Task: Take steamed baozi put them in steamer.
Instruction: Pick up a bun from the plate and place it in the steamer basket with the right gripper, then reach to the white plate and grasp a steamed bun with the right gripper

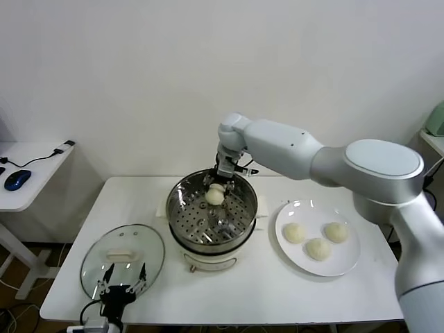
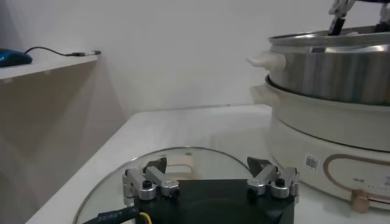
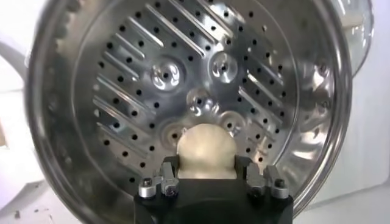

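My right gripper (image 1: 216, 191) is opening to release a creamy-white baozi (image 1: 215, 196) at the far side of the steamer (image 1: 186, 223), a shiny steel pot with a perforated tray on a white base. In the right wrist view the baozi (image 3: 206, 150) sits between the fingers (image 3: 169, 169) above the tray (image 3: 140, 67). Three more baozi (image 1: 293, 233) (image 1: 336, 232) (image 1: 318, 248) lie on the white plate (image 1: 349, 263) to the right of the steamer. My left gripper (image 1: 123, 282) is open and empty, parked at the front left over the glass lid.
The round glass lid (image 1: 97, 257) with a white handle lies on the white table (image 1: 263, 298) to the left of the steamer. A side desk with a blue mouse (image 1: 16, 179) stands at the far left. In the left wrist view the steamer's base (image 2: 329, 140) is close by.
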### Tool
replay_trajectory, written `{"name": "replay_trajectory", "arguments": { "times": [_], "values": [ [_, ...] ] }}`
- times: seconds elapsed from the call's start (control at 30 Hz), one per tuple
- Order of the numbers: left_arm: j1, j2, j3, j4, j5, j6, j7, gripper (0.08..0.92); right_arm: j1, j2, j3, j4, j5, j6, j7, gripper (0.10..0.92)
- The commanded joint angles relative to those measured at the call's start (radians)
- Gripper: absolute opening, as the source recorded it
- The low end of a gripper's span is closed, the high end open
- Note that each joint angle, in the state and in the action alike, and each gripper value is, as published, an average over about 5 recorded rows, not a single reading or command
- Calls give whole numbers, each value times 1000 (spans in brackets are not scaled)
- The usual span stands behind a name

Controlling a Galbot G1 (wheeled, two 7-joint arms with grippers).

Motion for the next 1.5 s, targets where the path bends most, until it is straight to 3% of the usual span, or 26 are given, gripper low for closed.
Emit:
{"name": "replay_trajectory", "arguments": {
  "times": [0.03,0.17,0.3,0.53,0.7,0.83,1.13,1.27,1.5],
  "values": [
    [1,2,0,4,1,-1,0,823,-42,50,35,-124,-39,45,9,693],
    [-2,2,1,3,2,0,0,823,-36,53,36,-122,-13,56,8,794],
    [-2,1,1,-1,3,1,1,823,24,23,9,-55,87,61,-30,821],
    [6,-1,4,-11,10,0,3,823,314,-137,-234,199,576,-52,-149,823],
    [6,-2,9,-15,16,-1,4,823,482,-330,-439,338,872,-350,-158,823],
    [4,-2,12,-18,16,0,4,823,538,-526,-521,458,834,-638,-106,823],
    [-3,0,4,-16,8,-4,3,823,410,-778,-594,698,831,-937,62,823],
    [-5,0,2,-13,7,-3,3,823,247,-791,-480,689,783,-1018,131,823],
    [2,-4,0,-14,7,-3,3,823,38,-710,-336,532,672,-1035,152,823]
  ]
}}
